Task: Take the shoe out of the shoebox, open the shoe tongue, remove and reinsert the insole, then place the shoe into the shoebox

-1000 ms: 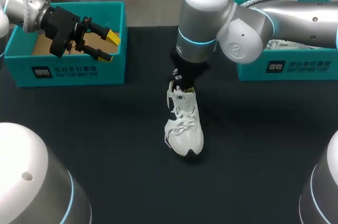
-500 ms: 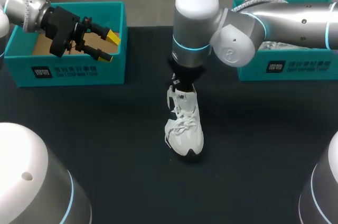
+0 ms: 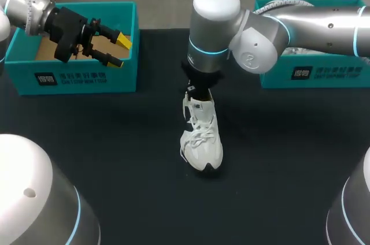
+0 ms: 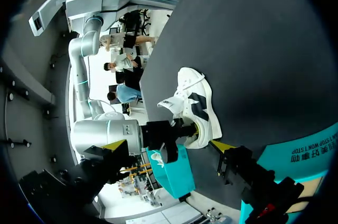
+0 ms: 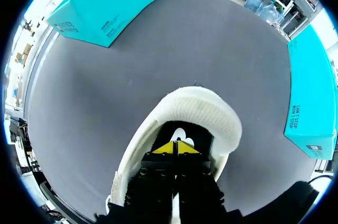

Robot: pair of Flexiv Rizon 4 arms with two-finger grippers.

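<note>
One white shoe stands on the dark tabletop, outside the two teal boxes: the left shoebox and the right shoebox. There are two claws. The right claw has its yellow tips pressed together inside the shoe's opening. The left claw hangs spread over the left shoebox.

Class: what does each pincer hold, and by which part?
Left pincer: nothing. Right pincer: shut inside the shoe opening; any hold there cannot be told.
</note>
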